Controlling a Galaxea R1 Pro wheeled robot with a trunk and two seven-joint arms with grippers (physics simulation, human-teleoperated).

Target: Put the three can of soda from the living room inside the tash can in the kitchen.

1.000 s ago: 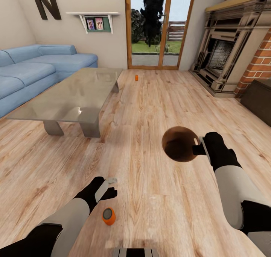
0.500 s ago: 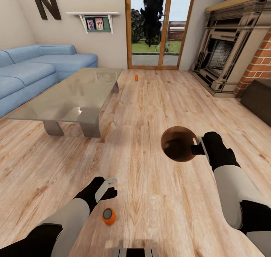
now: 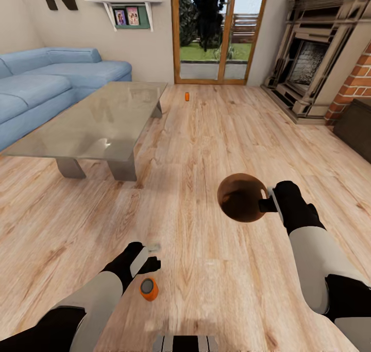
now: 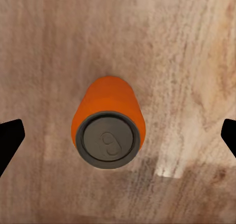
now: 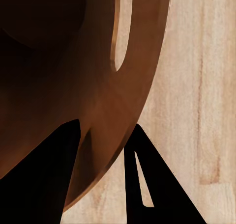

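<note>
An orange can of soda (image 3: 149, 288) stands upright on the wood floor of the living room. My left gripper (image 3: 153, 256) hovers just above it, open. In the left wrist view the can (image 4: 108, 130) sits centred under the left gripper (image 4: 118, 135), with both dark fingertips (image 4: 10, 140) wide apart at the edges. A second orange can (image 3: 187, 96) stands far off, near the glass doors. My right gripper (image 3: 268, 204) is shut on the rim of the copper-brown trash can (image 3: 241, 197), held above the floor. In the right wrist view the bin's wall (image 5: 59, 86) is pinched in the right gripper (image 5: 101, 155).
A glass-topped low table (image 3: 98, 130) stands at the left with the blue sofa (image 3: 46, 84) behind it. A fireplace (image 3: 314, 69) and brick column (image 3: 358, 84) are at the right, with a dark cabinet (image 3: 355, 130) beside them. Wood floor runs up to the doors (image 3: 216, 33).
The head view has shifted, so the room sits a little higher in the picture. The held trash can has drifted slightly left. The left gripper stays over the orange can.
</note>
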